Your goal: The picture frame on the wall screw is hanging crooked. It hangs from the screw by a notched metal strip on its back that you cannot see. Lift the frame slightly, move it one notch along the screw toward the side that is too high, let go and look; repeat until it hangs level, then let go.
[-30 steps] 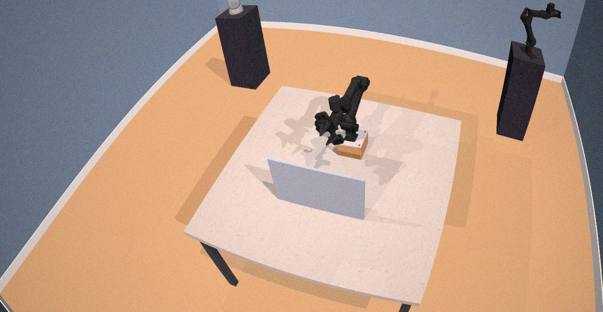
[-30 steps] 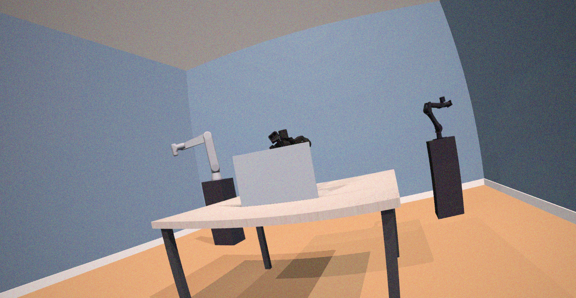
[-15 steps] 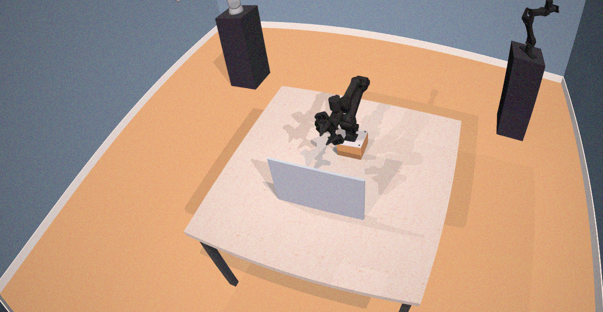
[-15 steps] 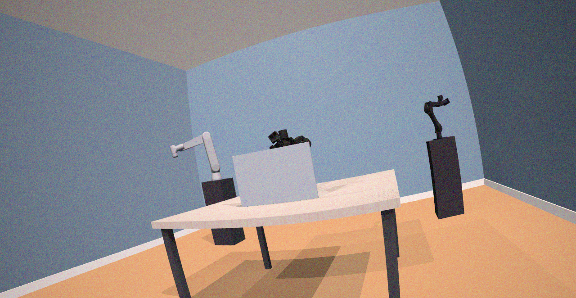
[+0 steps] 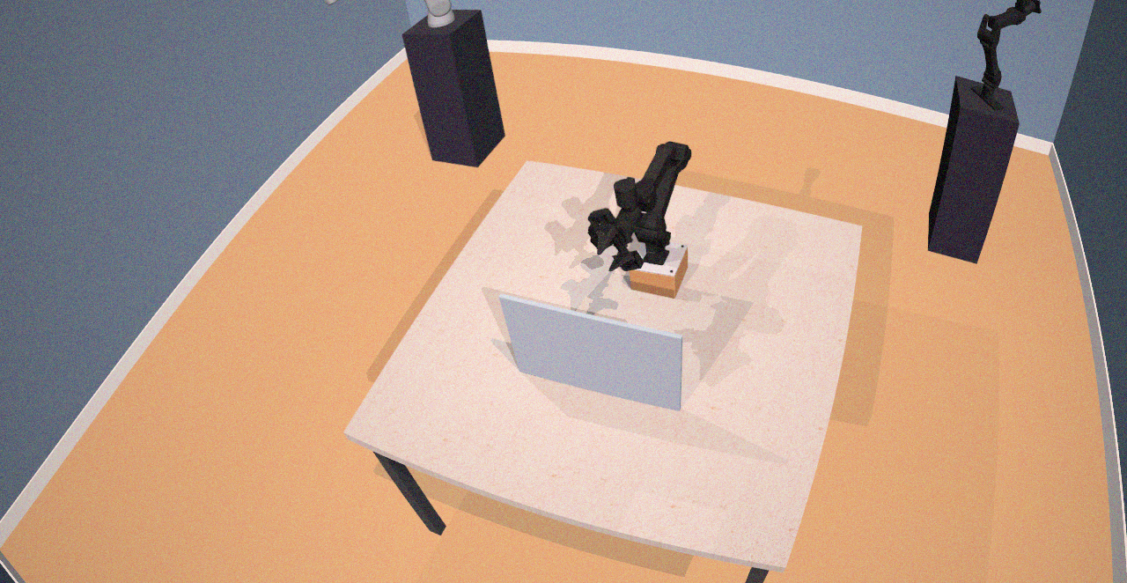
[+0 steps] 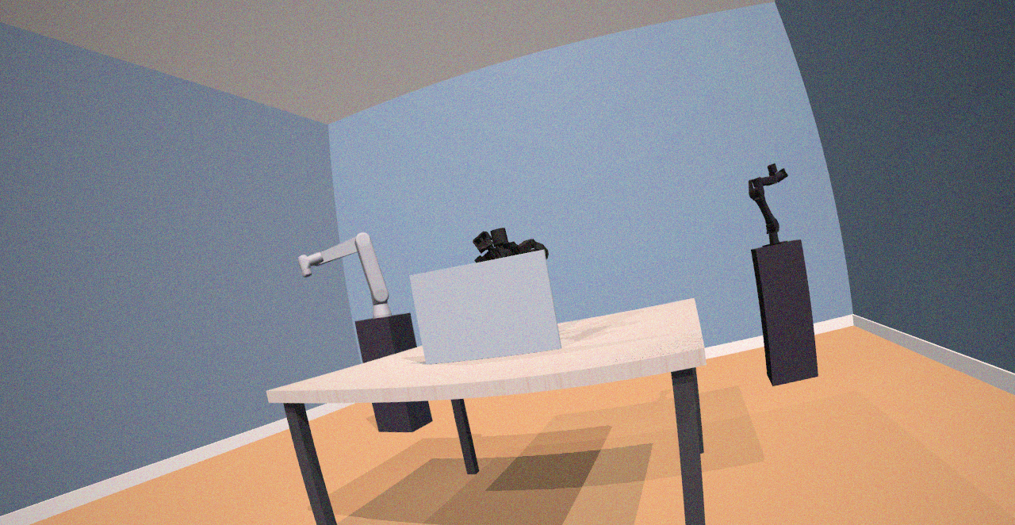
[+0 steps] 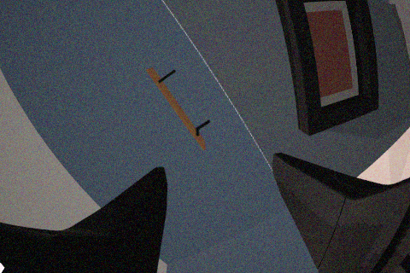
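Beyond the upright panel [image 5: 591,350] [image 6: 486,308] [image 7: 243,60], towards one o'clock in your top view, the arm [image 5: 660,181] [image 6: 500,246] stands well back. Your frame [image 7: 366,51] hangs on the panel at two o'clock in the wrist view, its level hard to judge from this slant, so count more notch shifts as possible. Your gripper [image 5: 608,258] [image 7: 220,170] is released, jaws apart and holding nothing, so looking is probably the current step.
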{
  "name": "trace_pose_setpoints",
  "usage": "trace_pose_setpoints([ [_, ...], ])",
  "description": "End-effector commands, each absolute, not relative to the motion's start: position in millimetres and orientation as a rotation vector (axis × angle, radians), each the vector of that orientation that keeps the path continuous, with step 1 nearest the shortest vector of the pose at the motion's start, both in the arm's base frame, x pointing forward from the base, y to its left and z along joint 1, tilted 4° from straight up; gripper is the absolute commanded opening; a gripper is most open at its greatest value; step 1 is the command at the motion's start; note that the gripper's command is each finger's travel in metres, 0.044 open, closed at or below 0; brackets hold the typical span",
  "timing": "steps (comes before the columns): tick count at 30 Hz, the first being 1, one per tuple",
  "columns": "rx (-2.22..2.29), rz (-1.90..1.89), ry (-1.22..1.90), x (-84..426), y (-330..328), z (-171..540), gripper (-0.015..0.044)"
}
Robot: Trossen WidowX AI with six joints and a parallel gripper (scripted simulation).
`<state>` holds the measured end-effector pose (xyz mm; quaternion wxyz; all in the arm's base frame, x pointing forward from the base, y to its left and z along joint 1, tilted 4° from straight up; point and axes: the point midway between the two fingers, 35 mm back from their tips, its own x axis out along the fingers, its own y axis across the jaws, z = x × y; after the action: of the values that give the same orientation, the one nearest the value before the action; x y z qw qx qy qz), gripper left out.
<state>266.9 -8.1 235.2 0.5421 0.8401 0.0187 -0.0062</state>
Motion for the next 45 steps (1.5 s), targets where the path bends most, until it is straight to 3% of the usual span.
trace_pose_setpoints([
  [1,2.002,-0.015,0.050,266.8,-7.5,234.9,0.0260],
  [45,1.975,-0.014,0.045,268.2,-6.8,227.7,0.0260],
])
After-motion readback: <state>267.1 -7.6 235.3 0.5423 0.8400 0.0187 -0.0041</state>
